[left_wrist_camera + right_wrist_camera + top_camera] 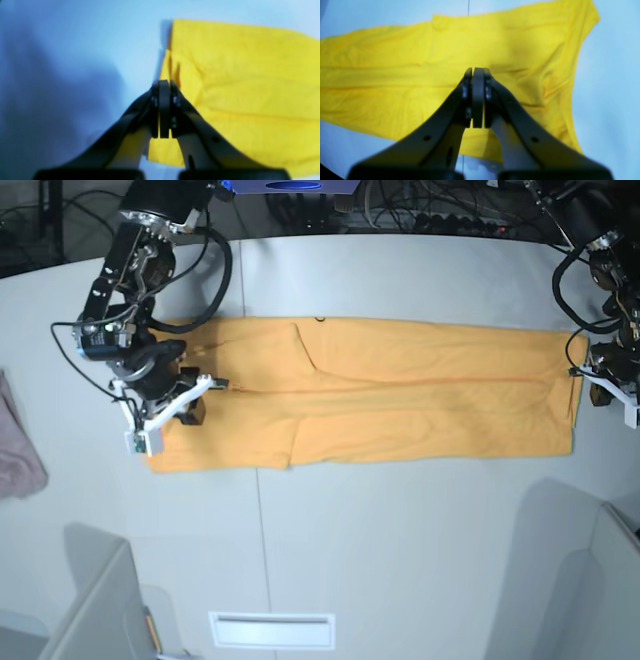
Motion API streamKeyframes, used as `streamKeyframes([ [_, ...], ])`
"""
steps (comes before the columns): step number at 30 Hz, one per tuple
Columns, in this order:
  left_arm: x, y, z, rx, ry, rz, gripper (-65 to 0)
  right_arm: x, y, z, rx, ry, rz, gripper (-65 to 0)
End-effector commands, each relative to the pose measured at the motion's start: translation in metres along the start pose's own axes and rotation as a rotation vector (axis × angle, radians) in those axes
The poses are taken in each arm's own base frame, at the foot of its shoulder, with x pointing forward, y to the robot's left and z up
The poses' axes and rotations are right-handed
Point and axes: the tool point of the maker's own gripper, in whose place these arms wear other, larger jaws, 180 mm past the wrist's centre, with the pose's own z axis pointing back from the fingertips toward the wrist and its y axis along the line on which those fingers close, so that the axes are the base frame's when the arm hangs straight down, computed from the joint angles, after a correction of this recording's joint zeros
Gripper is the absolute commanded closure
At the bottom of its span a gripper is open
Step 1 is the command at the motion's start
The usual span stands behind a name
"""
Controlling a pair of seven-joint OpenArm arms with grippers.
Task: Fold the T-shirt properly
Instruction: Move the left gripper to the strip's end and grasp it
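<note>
A pale grey bench (400, 560) seen from above, with a robot arm at each end. The T-shirt (400, 405), orange-yellow, lies flat across the middle of the bench, folded lengthwise into a long band running left to right. A long crease runs along its length, and a shorter fold line slants near its left third.

The right claw (200, 392) is at the left end of the band, over the cloth. In its wrist view the right claw's two fingers are pressed together with nothing between them, and the yellow fabric spreads underneath.

The left claw (578, 372) is at the band's right end, just beside the short edge. Its wrist view shows the left claw's fingers also pressed together, empty, with the shirt's edge directly below the tips.

A pinkish-mauve cloth (18, 450) lies at the far left edge of the bench, well apart from the shirt. Dark cables (420, 210) crowd the far side beyond the bench.
</note>
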Motion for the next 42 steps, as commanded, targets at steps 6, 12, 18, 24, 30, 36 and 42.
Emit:
streamKeyframes([
  [6, 0.006, 0.015, -0.003, -0.042, -0.115, 0.105, -42.1, 0.008, 0.013, 0.001, 0.035, -0.034, 0.031, 0.0],
  [12, -0.014, 0.017, -0.023, -0.069, -0.059, 0.166, -65.0, 0.007, 0.013, 0.001, 0.035, -0.031, 0.03, 0.0],
  [18, -0.014, 0.012, -0.039, -0.092, -0.045, 0.215, -64.5, 0.005, 0.012, 0.001, 0.035, -0.028, 0.03, 0.0],
  [24, -0.022, -0.013, -0.058, -0.154, 0.026, 0.175, -64.5, 0.0, 0.011, 0.002, 0.032, -0.017, 0.026, 0.0],
  [30, -0.037, -0.015, -0.063, -0.161, 0.057, 0.198, -55.1, -0.005, 0.009, 0.003, 0.026, -0.007, 0.019, 0.0],
  [36, -0.056, -0.013, -0.067, -0.16, 0.1, 0.242, -13.2, -0.006, 0.009, 0.003, 0.026, -0.006, 0.019, 0.0],
  [42, -0.04, 0.001, -0.066, -0.131, 0.03, 0.235, 0.0, -0.006, 0.009, 0.002, 0.027, -0.007, 0.014, 0.0],
])
